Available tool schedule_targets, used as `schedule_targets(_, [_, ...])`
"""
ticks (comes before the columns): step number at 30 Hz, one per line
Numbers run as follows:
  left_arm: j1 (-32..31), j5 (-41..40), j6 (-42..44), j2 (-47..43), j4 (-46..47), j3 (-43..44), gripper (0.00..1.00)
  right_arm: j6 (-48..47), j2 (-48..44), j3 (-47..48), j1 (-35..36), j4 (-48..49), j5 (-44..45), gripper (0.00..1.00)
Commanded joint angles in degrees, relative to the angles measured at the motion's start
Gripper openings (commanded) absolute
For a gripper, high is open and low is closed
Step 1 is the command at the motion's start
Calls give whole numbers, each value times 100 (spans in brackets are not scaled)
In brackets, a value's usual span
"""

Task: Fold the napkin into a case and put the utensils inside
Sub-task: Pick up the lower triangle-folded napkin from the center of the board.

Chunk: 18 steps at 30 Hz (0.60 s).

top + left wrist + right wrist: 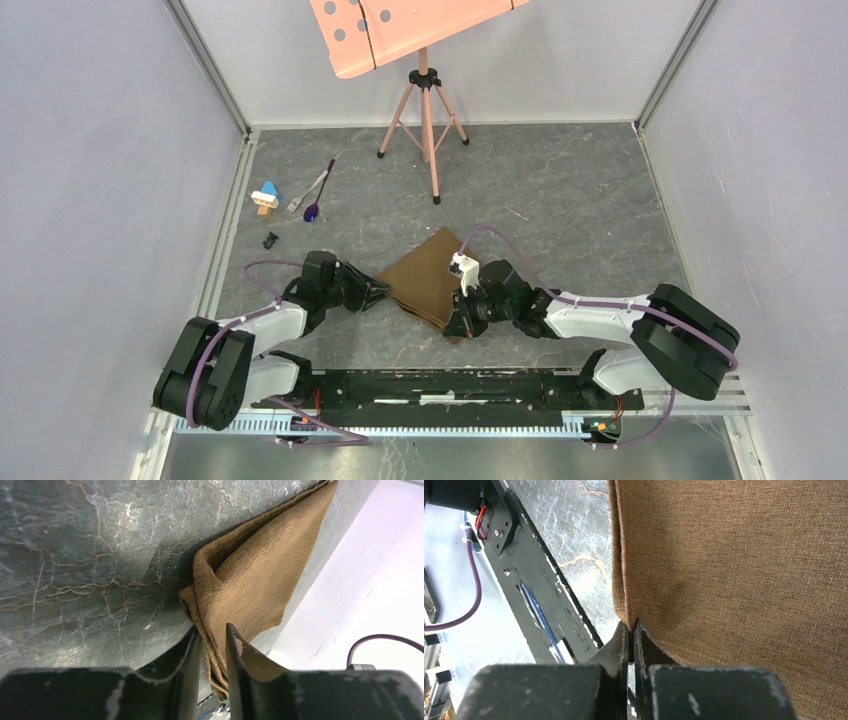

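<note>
The olive-brown napkin (425, 275) lies folded in layers on the marble tabletop between my two arms. My left gripper (383, 290) is at its left corner; in the left wrist view (212, 630) the bunched layered edge of the napkin (250, 580) sits between its closing fingertips. My right gripper (458, 330) is at the near right corner, and in the right wrist view (631, 623) it is shut on the napkin's (734, 570) folded corner. The utensils lie far back left, untouched: a silver fork (303, 195) and a purple-bowled spoon (312, 212) side by side.
A small blue, white and tan toy block (265, 196) and a tiny black piece (270, 240) sit near the left wall. A pink tripod stand (428, 120) stands at the back centre. The black mounting rail (440, 385) runs along the near edge.
</note>
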Motion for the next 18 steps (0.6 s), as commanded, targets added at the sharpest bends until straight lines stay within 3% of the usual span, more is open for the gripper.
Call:
schedule_targets(1, [29,-250,136,-279,-144,161,26,-43,-55,-15,-54,299,-216,0])
schedule_targets(9, [-151,-979,679,-765,-1696,1029,3,-21,79,-128,-82,444,-441,0])
schedule_targets(18, [-807,-2490,44,356,-4607,3034,2,29,177,-256,-368,484,-803,0])
